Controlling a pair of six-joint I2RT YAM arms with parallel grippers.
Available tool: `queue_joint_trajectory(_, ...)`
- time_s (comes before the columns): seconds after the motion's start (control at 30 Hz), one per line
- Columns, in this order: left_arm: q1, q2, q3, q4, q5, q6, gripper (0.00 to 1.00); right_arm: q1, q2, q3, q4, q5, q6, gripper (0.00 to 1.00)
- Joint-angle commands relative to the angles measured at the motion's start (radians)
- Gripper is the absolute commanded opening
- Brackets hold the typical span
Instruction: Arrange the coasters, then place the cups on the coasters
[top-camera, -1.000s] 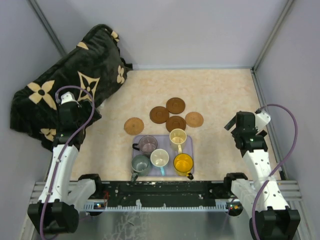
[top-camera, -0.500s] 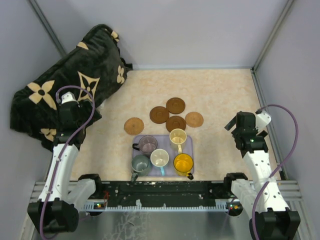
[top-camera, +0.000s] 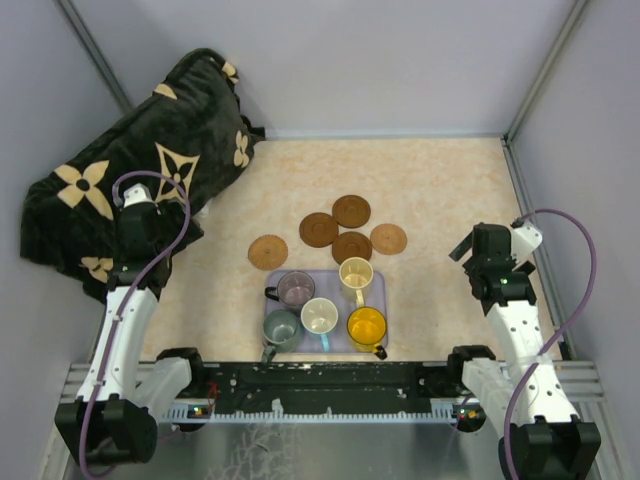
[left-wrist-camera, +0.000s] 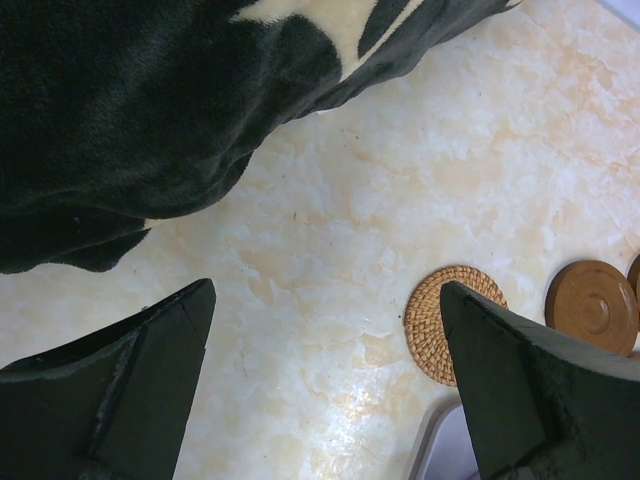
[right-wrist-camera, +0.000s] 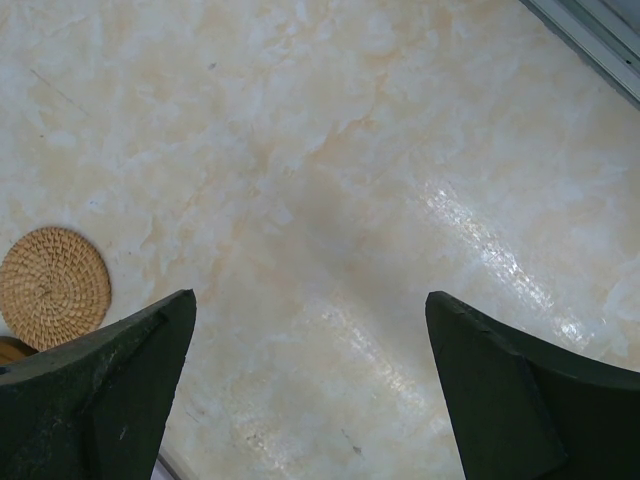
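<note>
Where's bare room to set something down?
Bare tabletop: between the coasters and back wall, between them and the right arm, and toward the blanket. Crowded: the coaster cluster and the tray full of cups.

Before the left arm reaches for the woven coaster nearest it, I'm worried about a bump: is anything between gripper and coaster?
Nothing visible does. The open left gripper hangs over bare table, only tabletop between it and the woven coaster. The dark blanket lies on its other side, off that path.

Dark blanket blocks left; cups crowd tray.
</note>
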Motion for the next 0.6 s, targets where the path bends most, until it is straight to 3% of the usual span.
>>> queue_joint_trajectory(0.0,0.004,0.000,0.003,0.008,0.024,-0.002,0.99,-0.005,-0.017,0.022,0.012,0.017,-0.010,0.99)
queue_joint_trajectory(0.27,0.003,0.005,0.011,0.014,0.042,0.004,1.00,-0.005,-0.082,0.012,0.055,-0.042,-0.054,0.99)
queue_joint_trajectory(0.57,-0.017,0.031,-0.009,0.092,0.241,-0.029,0.99,-0.003,-0.102,0.009,0.224,-0.254,-0.125,0.99)
